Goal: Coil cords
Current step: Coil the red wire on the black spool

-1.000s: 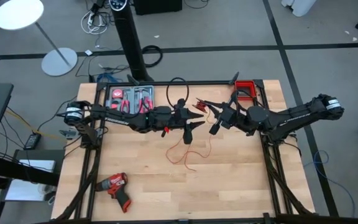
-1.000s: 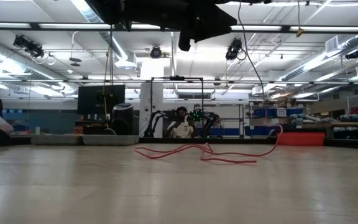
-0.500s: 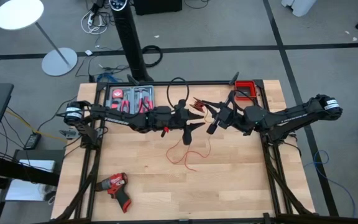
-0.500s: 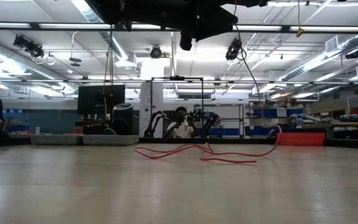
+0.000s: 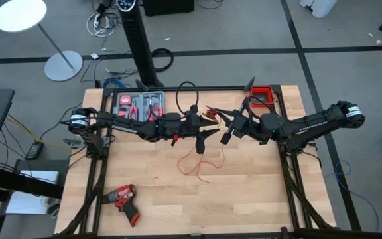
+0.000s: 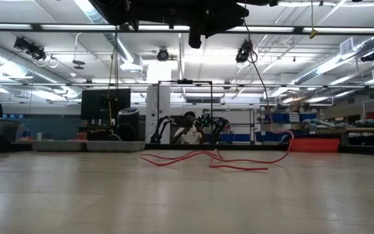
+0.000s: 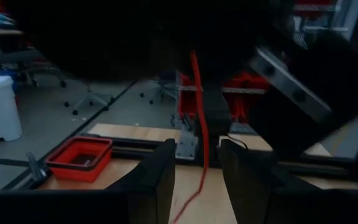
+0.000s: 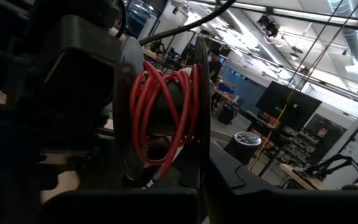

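High view: even, diffuse light, sharp across the frame, only soft shadows under the arms on the counter point(image 5: 244, 199). Round pedestal table at upper left is blown out white.

Low view: ceiling strip lights point(image 6: 93, 10) across the top glare hard; arms at top centre are pure black silhouette. Counter foreground soft, room behind in better focus.

Left wrist view: dim, upper half almost black, everything blurred; red wire point(image 7: 196, 93) at centre reads as a smear.

Right wrist view: backlit, ceiling lights point(image 8: 353, 62) at upper right flare, left half in deep shadow, near parts out of focus.
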You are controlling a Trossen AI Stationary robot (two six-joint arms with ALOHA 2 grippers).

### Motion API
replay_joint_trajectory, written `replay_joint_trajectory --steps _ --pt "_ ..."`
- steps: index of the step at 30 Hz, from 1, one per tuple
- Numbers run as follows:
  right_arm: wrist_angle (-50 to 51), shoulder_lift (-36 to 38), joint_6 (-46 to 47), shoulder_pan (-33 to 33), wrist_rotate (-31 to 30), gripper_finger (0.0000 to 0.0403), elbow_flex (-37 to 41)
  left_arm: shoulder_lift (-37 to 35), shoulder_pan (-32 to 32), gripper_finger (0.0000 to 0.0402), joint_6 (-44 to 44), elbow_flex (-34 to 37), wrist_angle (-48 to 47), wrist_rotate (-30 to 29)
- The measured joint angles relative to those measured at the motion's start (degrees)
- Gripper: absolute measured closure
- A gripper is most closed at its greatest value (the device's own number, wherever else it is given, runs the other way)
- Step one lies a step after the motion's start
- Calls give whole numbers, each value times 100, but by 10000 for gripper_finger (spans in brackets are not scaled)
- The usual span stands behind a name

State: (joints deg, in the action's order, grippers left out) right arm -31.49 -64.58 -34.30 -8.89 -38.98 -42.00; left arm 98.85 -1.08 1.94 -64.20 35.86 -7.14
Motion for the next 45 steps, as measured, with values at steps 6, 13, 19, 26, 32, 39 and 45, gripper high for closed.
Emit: replay_joint_trajectory --steps 6,13,19,26,32,39,45 --pt "-38 -33 7 -1 0 403 0 -2 0 270 -24 0 57 -201" --pt "-36 -30 10 -1 0 403 0 -2 0 372 23 0 -106 -298" --pt "-39 -30 9 -2 -15 403 0 -2 0 399 -17 0 -181 -244" --pt "25 -30 -42 -67 -70 403 0 -31 -4 400 -617 -2 -637 -843" --pt "335 -28 -227 -231 -466 403 0 -163 -2 401 -1705 -4 -1054 -1646" --pt "1001 -26 -339 -387 -794 403 -2 -629 89 401 -2484 -6 -1607 -2226" --pt "1467 -26 -307 -291 -939 403 -2 -854 220 401 -2583 -194 -2119 -2282"
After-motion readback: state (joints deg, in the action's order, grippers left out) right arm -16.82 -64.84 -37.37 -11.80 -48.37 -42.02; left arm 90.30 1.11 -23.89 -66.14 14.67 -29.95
